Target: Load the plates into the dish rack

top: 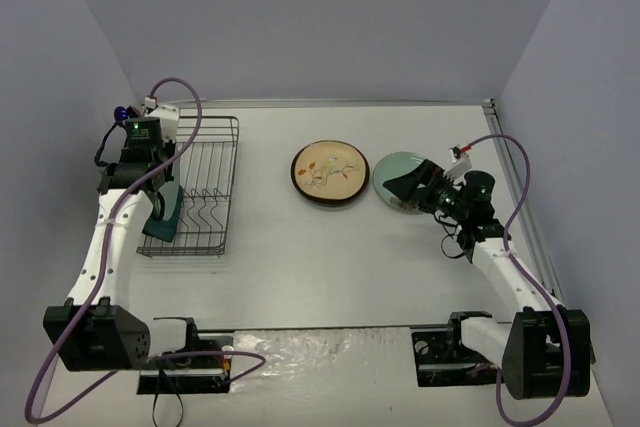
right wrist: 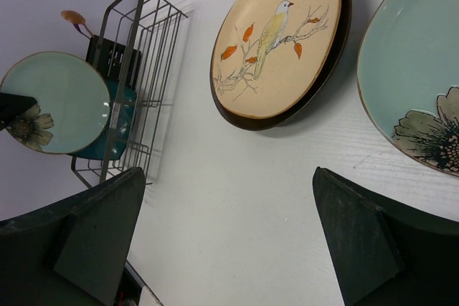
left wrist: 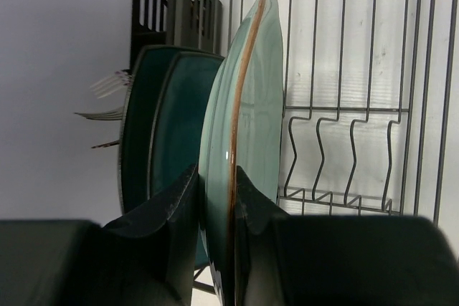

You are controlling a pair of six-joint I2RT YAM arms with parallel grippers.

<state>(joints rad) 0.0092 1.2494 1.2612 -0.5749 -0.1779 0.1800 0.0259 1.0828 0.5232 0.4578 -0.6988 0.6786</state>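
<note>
From above, the left gripper (top: 156, 197) hung over the left side of the rack (top: 205, 182). Its fingers were lost under the arm and cable, and the teal patch beneath them was too small to sort into plates. On the table (top: 330, 267), well right of the rack, lay the bird plate (top: 328, 173). Near it lay the flower plate (top: 390, 162), its right part covered by the right gripper (top: 408, 185). The left wrist camera made things plainer: two dark fingers (left wrist: 172, 209) were clenched on the lower rim of a mint plate (left wrist: 247, 105), which stood on edge over the rack wires. Its bottom was cut off by the gripper body, so I could not tell whether it sat between tines. Just behind it two teal plates (left wrist: 154, 130) stood upright in the rack, one largely hiding the other. Beyond them was the caddy (left wrist: 172, 5), its top out of frame, and fork tines (left wrist: 107, 89) showed left of the teal plates. In the right wrist view that gripper's fingers were spread wide with nothing between them but bare table. The bird plate showed almost whole and the flower plate ran off the right edge. Far off, the mint plate faced the camera above the rack, with the left gripper only a dark sliver at the frame's edge. A tan thing (right wrist: 72, 18) above the caddy was too blurred to name.
</note>
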